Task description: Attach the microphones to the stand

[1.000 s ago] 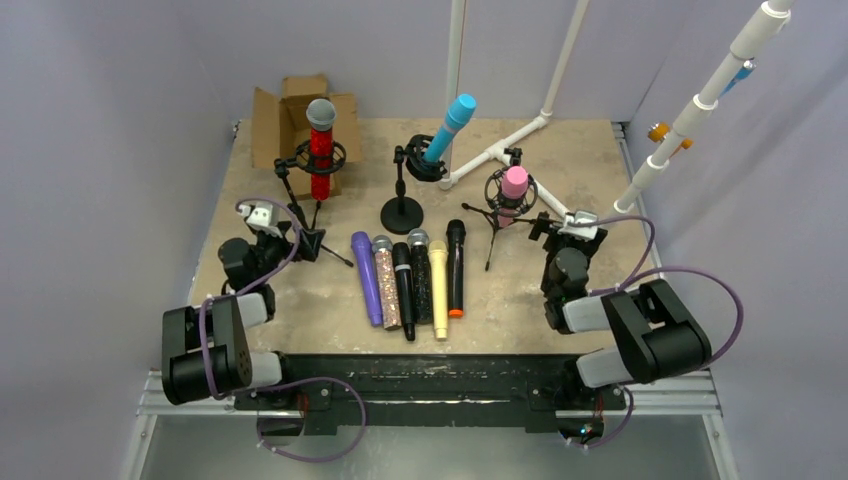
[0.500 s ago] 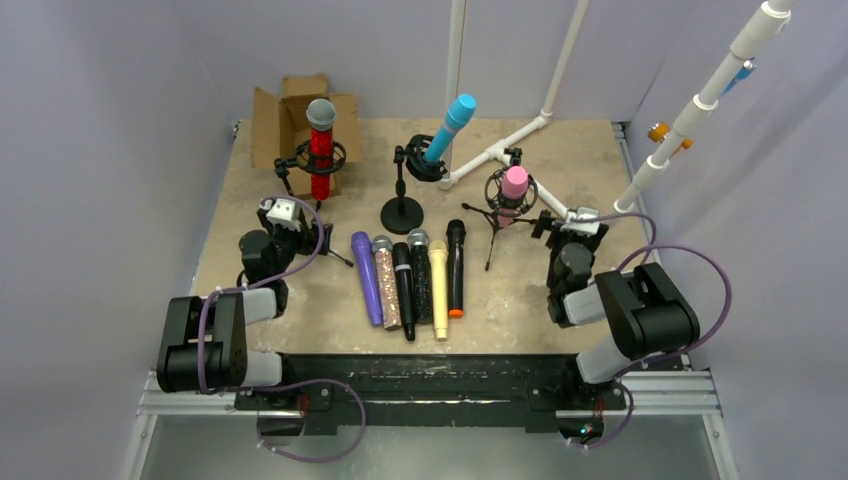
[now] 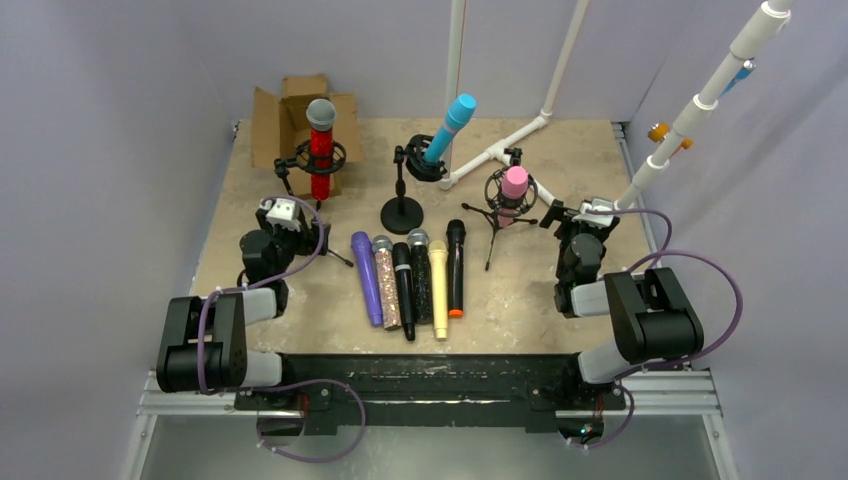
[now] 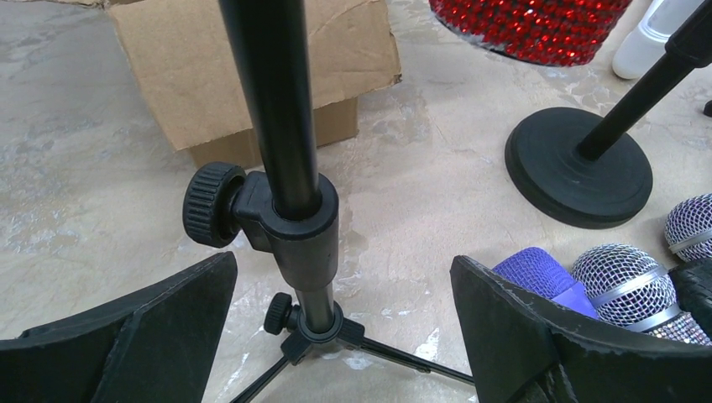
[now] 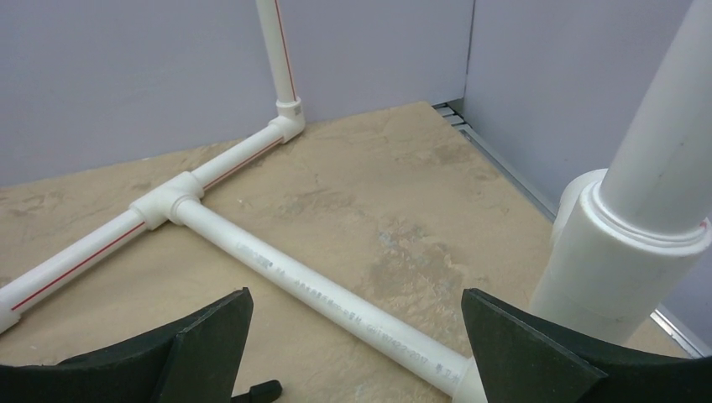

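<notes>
Several microphones lie side by side at the table's middle: purple (image 3: 366, 277), silver glitter (image 3: 386, 283), black (image 3: 403, 289), dark glitter (image 3: 421, 275), cream (image 3: 438, 287) and black with an orange end (image 3: 456, 266). A red glitter microphone (image 3: 320, 150) sits in the left tripod stand (image 3: 300, 205), a light blue one (image 3: 448, 127) in the round-base stand (image 3: 402, 213), a pink one (image 3: 513, 189) in the right tripod stand. My left gripper (image 3: 283, 214) is open and empty, its jaws either side of the tripod's pole (image 4: 290, 151). My right gripper (image 3: 585, 215) is open and empty by the white pipe (image 5: 319, 285).
A cardboard box (image 3: 290, 120) stands at the back left, also in the left wrist view (image 4: 243, 67). A white PVC pipe frame (image 3: 500, 150) lies on the back of the table with uprights; a slanted white pipe (image 3: 700, 100) rises at the right, close to my right gripper (image 5: 638, 243).
My left gripper has moved slightly right and forward at the tripod stand's pole. My right arm has swung right and back toward the slanted white pipe. The microphones have not moved.
</notes>
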Robot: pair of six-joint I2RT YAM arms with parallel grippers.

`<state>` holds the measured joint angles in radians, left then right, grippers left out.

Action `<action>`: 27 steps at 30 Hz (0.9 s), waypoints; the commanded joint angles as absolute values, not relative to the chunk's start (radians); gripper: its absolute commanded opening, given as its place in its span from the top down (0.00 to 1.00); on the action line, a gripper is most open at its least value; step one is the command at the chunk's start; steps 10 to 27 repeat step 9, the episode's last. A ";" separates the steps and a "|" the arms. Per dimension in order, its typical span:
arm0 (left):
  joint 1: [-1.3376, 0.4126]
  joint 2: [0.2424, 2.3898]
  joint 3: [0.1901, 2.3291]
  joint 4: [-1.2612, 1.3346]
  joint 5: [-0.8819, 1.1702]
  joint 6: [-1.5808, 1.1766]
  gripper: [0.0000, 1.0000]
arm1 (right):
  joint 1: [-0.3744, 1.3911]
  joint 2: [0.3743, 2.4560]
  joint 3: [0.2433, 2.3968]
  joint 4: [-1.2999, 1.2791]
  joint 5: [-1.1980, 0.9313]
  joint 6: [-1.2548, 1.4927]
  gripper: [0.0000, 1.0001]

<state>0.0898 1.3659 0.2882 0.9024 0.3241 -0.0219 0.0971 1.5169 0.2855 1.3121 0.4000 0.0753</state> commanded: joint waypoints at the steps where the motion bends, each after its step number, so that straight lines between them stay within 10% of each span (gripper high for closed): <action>1: 0.086 1.358 0.310 0.934 0.310 -0.005 0.00 | 0.097 1.511 0.281 1.329 0.390 0.080 0.01; 27: 0.069 1.355 0.313 0.925 0.281 -0.005 0.00 | 0.097 1.511 0.281 1.331 0.390 0.080 0.01</action>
